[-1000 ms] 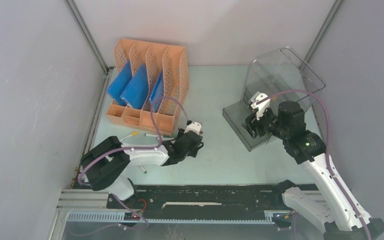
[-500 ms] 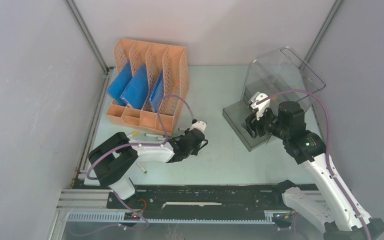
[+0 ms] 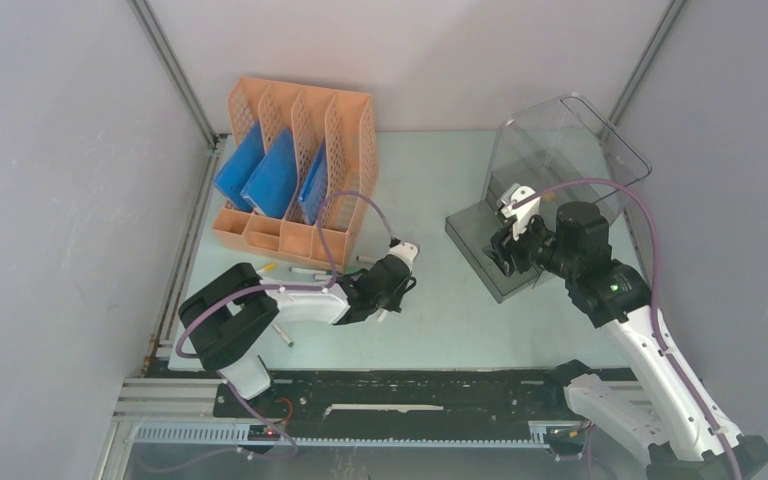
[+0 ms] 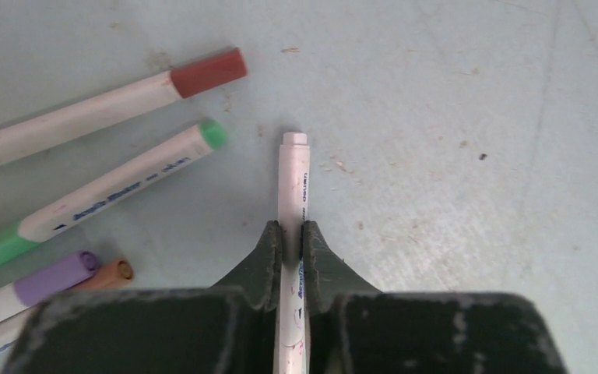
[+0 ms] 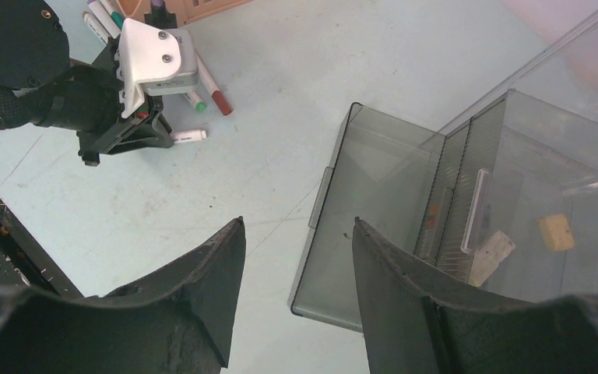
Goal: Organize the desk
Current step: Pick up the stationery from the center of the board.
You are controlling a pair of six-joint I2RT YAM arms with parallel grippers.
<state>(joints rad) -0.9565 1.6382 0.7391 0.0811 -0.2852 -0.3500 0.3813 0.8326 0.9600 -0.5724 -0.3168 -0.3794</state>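
Vs a sec ago, the left end effector (image 4: 292, 234) had slid right, away from the orange rack (image 3: 295, 170), and gone from spread to pinching a white marker (image 4: 293, 175). Its jaws were tight on the barrel w/ the far end sticking out ahead. So this pick looked secured, and the next step was prob. a lift & carry to storage. A red-capped marker (image 4: 109, 101), a green-capped marker (image 4: 124, 187) and a purple marker (image 4: 47, 280) were loose just left of it. The right end effector (image 5: 296, 234) hadn't moved: fingers spread, nothing btwn them, hovering by the open drawer (image 5: 374, 195) of the clear box (image 5: 545, 156). The desk (image 3: 430, 180) lay directly under the left end effector. The white marker was apparently flat on it; whether it had lifted yet, couldn't tell.
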